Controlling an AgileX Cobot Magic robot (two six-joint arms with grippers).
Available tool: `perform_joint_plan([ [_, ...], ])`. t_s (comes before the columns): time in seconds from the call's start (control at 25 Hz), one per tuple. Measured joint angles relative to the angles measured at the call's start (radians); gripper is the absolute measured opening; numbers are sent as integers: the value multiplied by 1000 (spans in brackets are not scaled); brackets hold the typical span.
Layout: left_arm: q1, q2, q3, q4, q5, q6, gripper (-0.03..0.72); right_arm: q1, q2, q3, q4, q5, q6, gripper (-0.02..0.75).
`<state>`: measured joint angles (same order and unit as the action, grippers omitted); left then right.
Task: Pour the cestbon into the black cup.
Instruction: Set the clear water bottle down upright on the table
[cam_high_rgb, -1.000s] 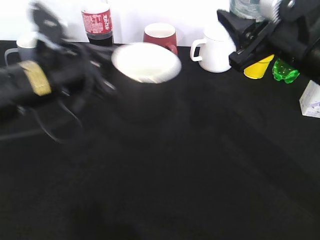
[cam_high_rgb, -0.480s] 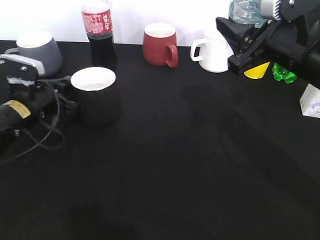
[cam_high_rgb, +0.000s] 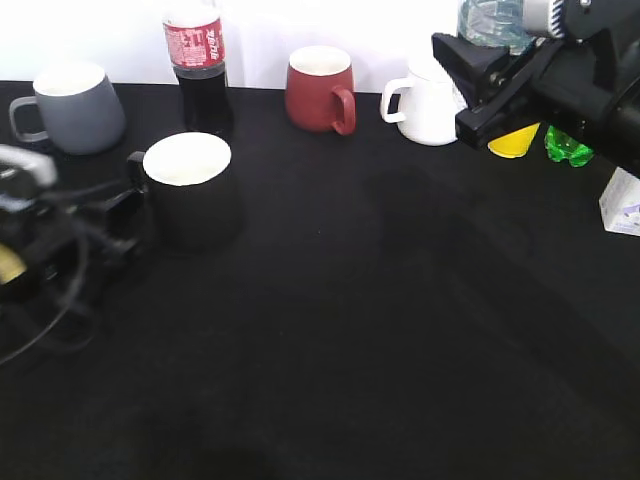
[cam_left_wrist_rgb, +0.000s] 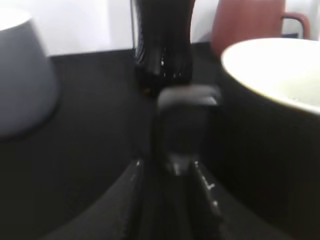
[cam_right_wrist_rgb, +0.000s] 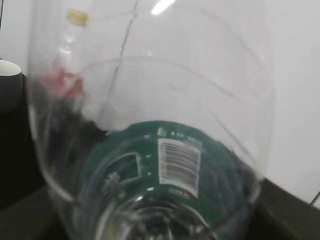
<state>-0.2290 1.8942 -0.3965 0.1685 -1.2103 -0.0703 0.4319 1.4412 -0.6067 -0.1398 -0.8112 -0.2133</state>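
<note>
In the exterior view we see the black tapered mug with the white inside (cam_high_rgb: 190, 190) standing upright on the black tabletop (cam_high_rgb: 400, 330) at about nine o'clock, with the left gripper (cam_high_rgb: 115, 215) blurred just beside its handle side; whether it touches the mug we cannot tell. At one o'clock the right gripper (cam_high_rgb: 470, 85) hangs high, with the small clear plastic water bottle (cam_high_rgb: 490, 20) showing just above its fingers, well apart from the mug. A grey mug (cam_high_rgb: 70, 105), a red-labelled cola bottle (cam_high_rgb: 197, 65), a dark red mug (cam_high_rgb: 320, 88) and a white mug (cam_high_rgb: 425, 100) line the far edge — any could be clipped on a long sweep across. In the left wrist view the gripper (cam_left_wrist_rgb: 172, 160) is too blurred for us to say whether it is parted or closed; the black mug's rim (cam_left_wrist_rgb: 272, 70) sits at three o'clock, very near, so a sideways drift could tip it. In the right wrist view the bottle with its dark green label (cam_right_wrist_rgb: 165, 165) fills the frame, seemingly clamped by the right gripper — with no cap visible anywhere, we judge early tilting would spill water short of the mug.
</note>
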Motion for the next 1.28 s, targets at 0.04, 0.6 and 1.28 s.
perform_joint_plan([
  [0.04,0,-42,33,0,1,0,239,0,0,0,33,0,12,478],
  [0.6,0,-640,94,114,287,-2,240,0,321,0,636,-25,-62,477],
  [1.28,0,-664,94,115,349,-14,240,0,465,166,495,-293,98,574],
])
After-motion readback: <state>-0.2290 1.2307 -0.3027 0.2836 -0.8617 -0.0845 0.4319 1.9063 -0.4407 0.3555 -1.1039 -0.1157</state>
